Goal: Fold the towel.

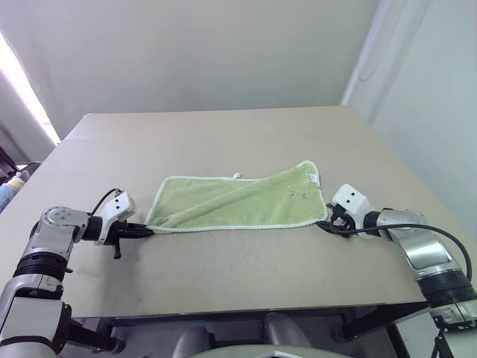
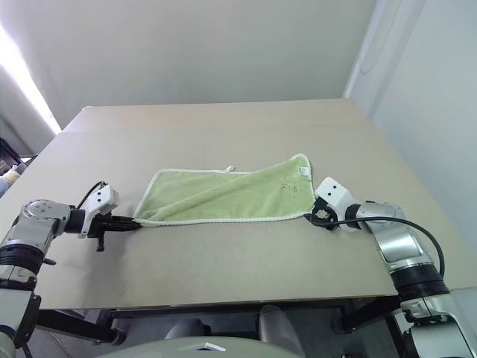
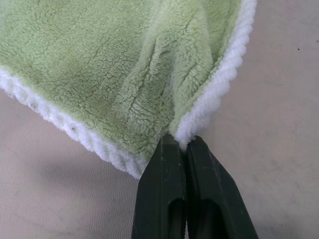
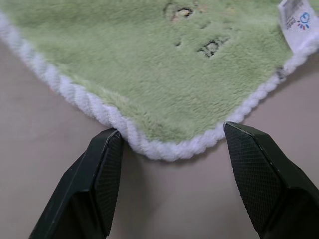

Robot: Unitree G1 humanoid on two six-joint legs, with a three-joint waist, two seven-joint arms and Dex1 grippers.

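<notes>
The light-green towel (image 1: 238, 201) with whitish edging lies on the beige table (image 1: 223, 134), stretched sideways, with a diagonal fold across its middle. A small white loop (image 1: 237, 177) sticks out of its far edge, and a white label (image 4: 297, 20) and dark embroidered mark (image 4: 212, 47) sit near its right corner. My left gripper (image 1: 147, 232) is shut on the towel's near left corner (image 3: 184, 134). At the near right corner (image 4: 169, 149), my right gripper (image 1: 326, 224) stands open, one finger on each side of the corner, its fingertips (image 4: 112, 139) at the edging.
The table's front edge (image 1: 223, 309) runs close below both arms. A white wall (image 1: 425, 97) stands to the right of the table. Some objects (image 1: 11, 183) sit off the table at the far left.
</notes>
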